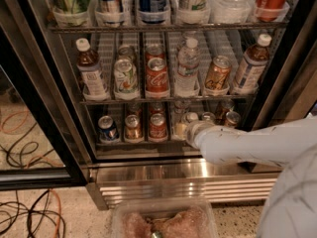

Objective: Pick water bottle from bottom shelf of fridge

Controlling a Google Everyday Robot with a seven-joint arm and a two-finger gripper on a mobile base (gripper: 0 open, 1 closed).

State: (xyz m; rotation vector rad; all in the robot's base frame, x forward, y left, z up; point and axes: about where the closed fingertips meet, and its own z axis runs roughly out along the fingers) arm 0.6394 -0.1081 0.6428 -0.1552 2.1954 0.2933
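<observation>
The one camera sits high and close in front of the fridge (58,128), tilted steeply down into its racks. The bottom shelf (148,144) falls just below the picture's centre, and the steel base (163,175) and floor (74,217) fill the 6 o'clock edge. The robot's white arm (247,144) enters from 4 o'clock, with the gripper (190,131) at its tip, at the shelf's front.

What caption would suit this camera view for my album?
Robot's end effector at the water bottle on the bottom shelf of the fridge, beside short cans.
</observation>
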